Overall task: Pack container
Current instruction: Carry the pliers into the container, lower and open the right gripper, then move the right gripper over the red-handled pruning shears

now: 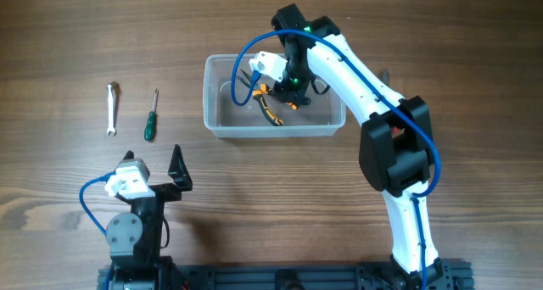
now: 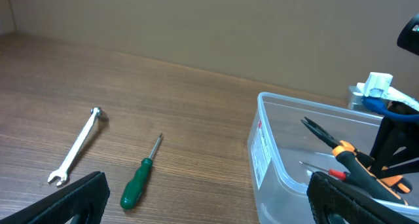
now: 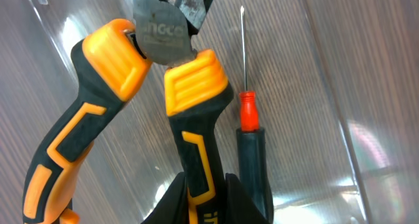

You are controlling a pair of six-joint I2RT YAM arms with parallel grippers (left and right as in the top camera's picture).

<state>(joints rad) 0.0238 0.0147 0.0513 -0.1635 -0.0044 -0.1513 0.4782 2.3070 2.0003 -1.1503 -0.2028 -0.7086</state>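
Note:
The clear plastic container [image 1: 222, 127] stands at the table's middle back; it also shows in the left wrist view [image 2: 262, 160] and the right wrist view [image 3: 366, 152]. My right gripper [image 1: 288, 93] is inside it, starting to open just above one handle of the orange-and-black pliers [image 3: 190, 99], whose jaws point away from the camera. A red-and-black screwdriver [image 3: 247, 122] lies in the container beside the pliers. A green screwdriver [image 1: 151, 119] and a silver wrench [image 1: 112, 108] lie on the table left of the container. My left gripper [image 1: 155, 173] is open and empty, near the front.
The wooden table [image 1: 68, 180] carries only the tools and the container. The right arm [image 1: 373, 95] reaches over the container's right end. The left arm's base [image 1: 131, 239] sits at the front edge.

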